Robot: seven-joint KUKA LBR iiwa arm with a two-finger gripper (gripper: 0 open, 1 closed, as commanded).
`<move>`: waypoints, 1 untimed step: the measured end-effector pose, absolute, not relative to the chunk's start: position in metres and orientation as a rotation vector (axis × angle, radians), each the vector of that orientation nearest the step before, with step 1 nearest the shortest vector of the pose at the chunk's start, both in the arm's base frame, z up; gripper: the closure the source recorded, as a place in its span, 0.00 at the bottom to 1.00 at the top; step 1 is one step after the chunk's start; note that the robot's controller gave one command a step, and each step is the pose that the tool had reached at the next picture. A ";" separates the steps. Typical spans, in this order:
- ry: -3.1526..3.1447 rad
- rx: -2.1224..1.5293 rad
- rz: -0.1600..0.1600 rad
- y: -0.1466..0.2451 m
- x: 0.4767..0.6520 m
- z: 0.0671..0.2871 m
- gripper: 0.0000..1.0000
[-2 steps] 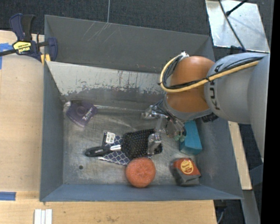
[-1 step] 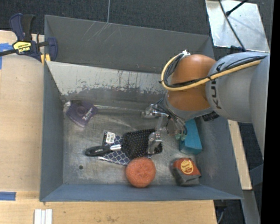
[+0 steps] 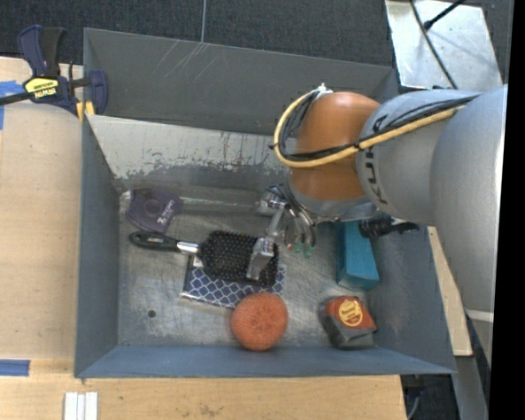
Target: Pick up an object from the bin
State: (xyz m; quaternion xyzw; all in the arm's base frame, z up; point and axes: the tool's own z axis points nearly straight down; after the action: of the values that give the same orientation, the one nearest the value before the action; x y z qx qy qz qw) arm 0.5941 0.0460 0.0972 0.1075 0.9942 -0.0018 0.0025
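My gripper (image 3: 266, 252) hangs low in the middle of the bin, at the right edge of a black hairbrush (image 3: 227, 254). The brush has a rectangular bristled head and a dark handle pointing left. It lies on a blue patterned cloth (image 3: 219, 290) with a white lattice print. Just in front of the gripper sits a round orange ball (image 3: 259, 320) with a rough surface. Whether the gripper touches the brush head I cannot tell.
A teal block (image 3: 358, 257) lies right of the gripper under the arm. A grey and orange tape measure (image 3: 348, 320) sits at the front right. A purple flat thing (image 3: 152, 210) rests at the back left. Bare bin floor lies at the front left.
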 end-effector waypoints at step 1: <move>3.125 0.048 0.004 0.063 0.594 0.087 0.00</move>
State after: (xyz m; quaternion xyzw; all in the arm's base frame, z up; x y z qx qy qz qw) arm 0.5939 0.0633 0.0868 0.0153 0.9998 0.0014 0.0079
